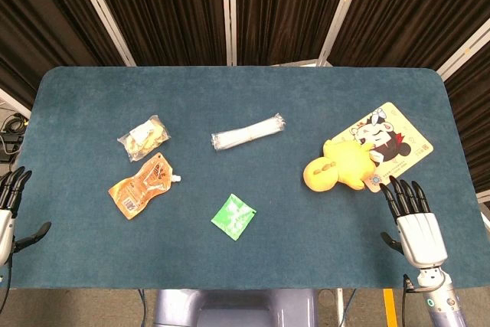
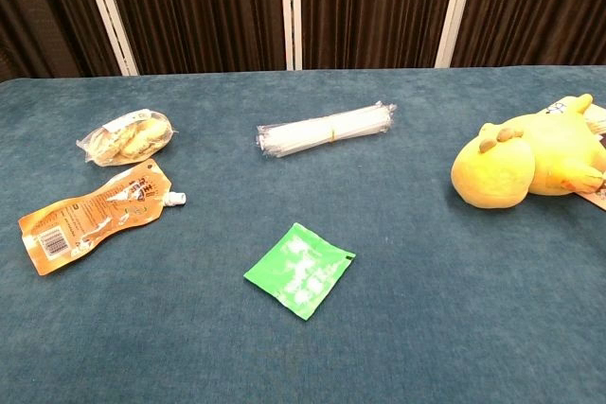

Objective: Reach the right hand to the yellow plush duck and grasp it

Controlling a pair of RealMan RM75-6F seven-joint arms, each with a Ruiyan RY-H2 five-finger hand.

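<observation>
- Right hand [image 1: 417, 229], lower right of head view: fingers straight and spread, holding nothing, apart from the toy.
- Yellow plush duck [image 1: 341, 165] just up-left of that hand, lying on its side, partly on a cartoon card [image 1: 398, 145]; at right edge in chest view.
- Left hand [image 1: 8, 212], lower left edge: fingers extended, released.
- Blue table [image 1: 245, 258] carries a green sachet [image 1: 233, 217] at centre, a clear straw pack [image 1: 247, 132] above it, an orange spout pouch [image 1: 140, 185] and a snack bag [image 1: 143, 137] at left.

Lab booth: dark curtains [image 1: 168, 5], felt table [image 1: 245, 105].
</observation>
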